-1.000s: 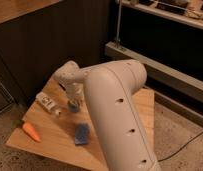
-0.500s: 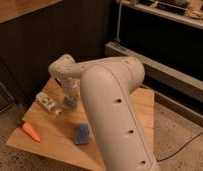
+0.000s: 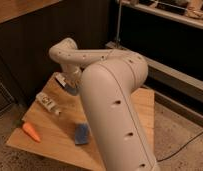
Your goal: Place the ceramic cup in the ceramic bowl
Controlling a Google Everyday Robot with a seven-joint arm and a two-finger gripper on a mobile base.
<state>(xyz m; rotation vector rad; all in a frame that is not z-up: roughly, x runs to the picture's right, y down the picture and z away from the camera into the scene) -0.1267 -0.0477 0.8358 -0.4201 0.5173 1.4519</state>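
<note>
Having closed, tool point(image 3: 69, 87) perhaps around ceramic cup point(image 3: 73, 92)

My gripper point(image 3: 66, 84) is raised over the far left part of the wooden table point(image 3: 140, 105), fingers closed, with a bit of the blue ceramic cup point(image 3: 72, 91) showing at its tip; I cannot tell whether I grip it. My white arm point(image 3: 115, 110) fills the middle. Nearer lie a blue sponge point(image 3: 82, 134), an orange carrot point(image 3: 31, 131) at the left edge and a pale packet point(image 3: 47, 102).

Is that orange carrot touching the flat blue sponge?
Apart. The camera view shows bare table between the carrot and the sponge. The gripper is raised near the table's far edge.
</note>
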